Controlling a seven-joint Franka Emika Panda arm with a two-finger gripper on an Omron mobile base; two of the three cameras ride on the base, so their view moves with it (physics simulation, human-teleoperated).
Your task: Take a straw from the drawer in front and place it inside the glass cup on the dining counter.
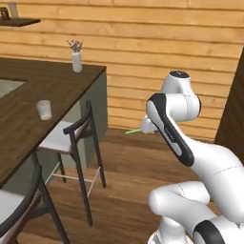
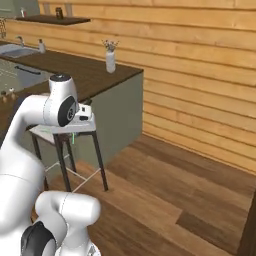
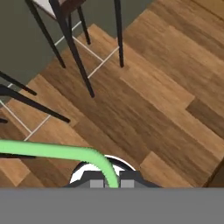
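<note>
My gripper (image 3: 111, 183) is shut on the light green straw (image 3: 48, 151), which runs from between the fingertips off to the left in the hand view. The straw (image 1: 133, 131) pokes out leftwards from behind my forearm, held in the air over the wooden floor, to the right of the dining counter (image 1: 57, 88). The clear glass cup (image 1: 44, 109) stands upright near that counter's right edge, well to the left of the straw. A short piece of the straw (image 2: 73, 138) also shows below my wrist. The drawer is out of view.
A black-framed stool (image 1: 71, 136) with a pale seat stands between me and the counter, its legs (image 3: 74, 48) ahead of the hand. A second stool (image 1: 19, 209) sits nearer. A white vase (image 1: 76, 61) stands at the counter's far end. A plank wall (image 2: 200, 75) lies beyond.
</note>
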